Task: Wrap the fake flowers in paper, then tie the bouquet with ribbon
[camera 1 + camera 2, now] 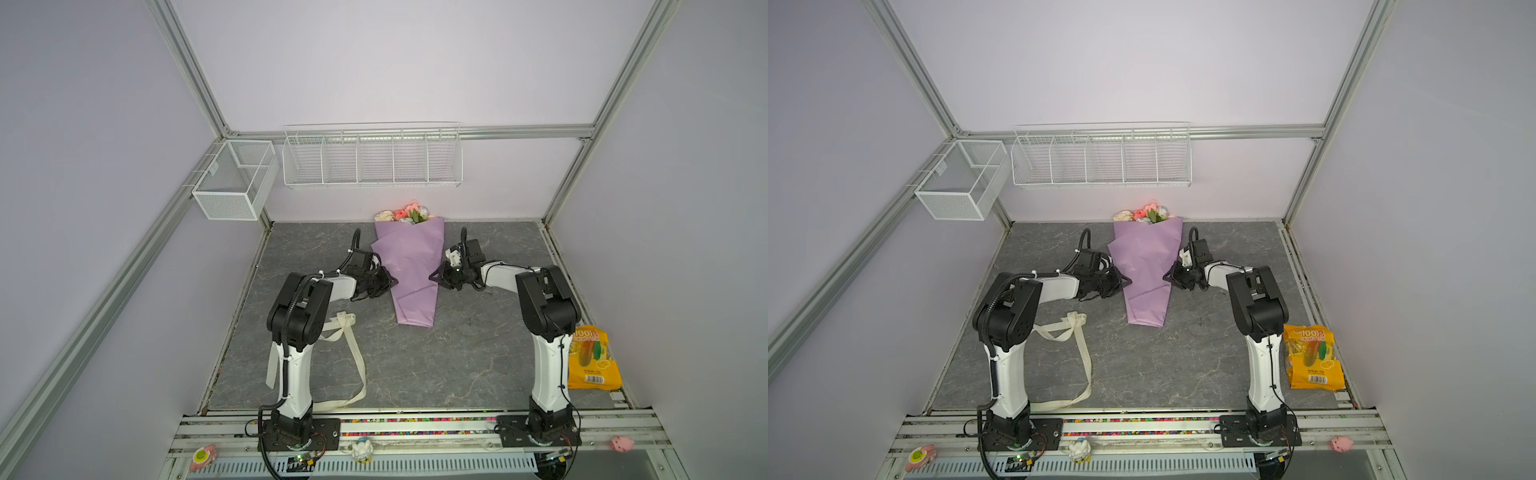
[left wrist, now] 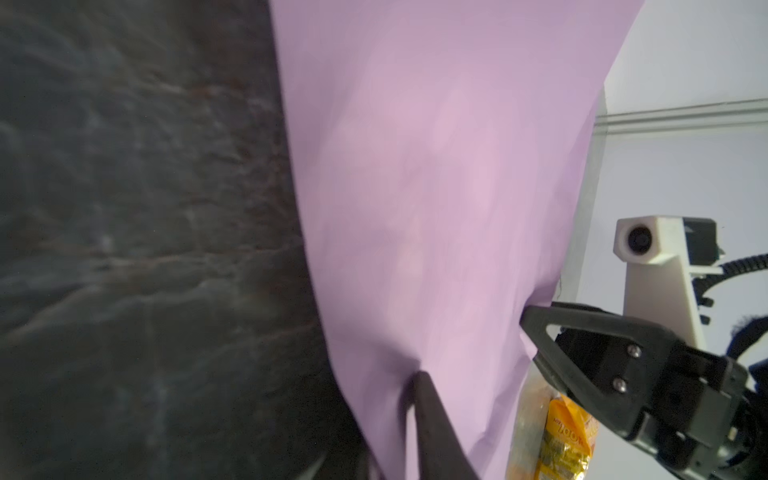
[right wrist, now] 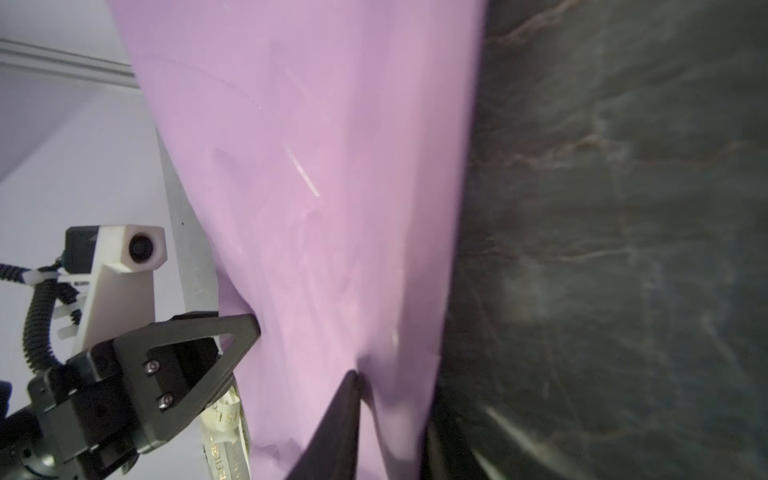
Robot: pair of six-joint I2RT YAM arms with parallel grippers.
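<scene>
— Where does the bouquet (image 1: 409, 270) lie?

— Flat on the grey tabletop (image 1: 457, 361), in the centre of both top views. Its flower heads (image 1: 404, 214) point toward the top of the frame, close to the back wall. The narrow end of its lilac wrapping paper (image 1: 415, 307) points down the frame.

— And the arms?

— One on each side. The left gripper (image 1: 390, 283) touches the paper's left edge about halfway along. The right gripper (image 1: 434, 276) touches the right edge opposite it.

— Are the jaws clamped on the paper?

— I cannot tell, for either one. In the left wrist view one of that gripper's fingers (image 2: 430, 403) dents the paper at the bottom of the frame, and the second is only a blur by the paper's edge. The right wrist view is much the same: one finger (image 3: 343, 415) presses a dimple into the paper, and a strip of paper lies between it and a blurred shape at lower right. Each wrist view also shows the other gripper's tip against the far side of the paper.

— Anything else on the tabletop?

— A cream ribbon (image 1: 358, 361) lies loose at lower left beside the left arm, well apart from the bouquet. A yellow snack bag (image 1: 593, 361) lies at the right edge, just beside the right arm.
</scene>
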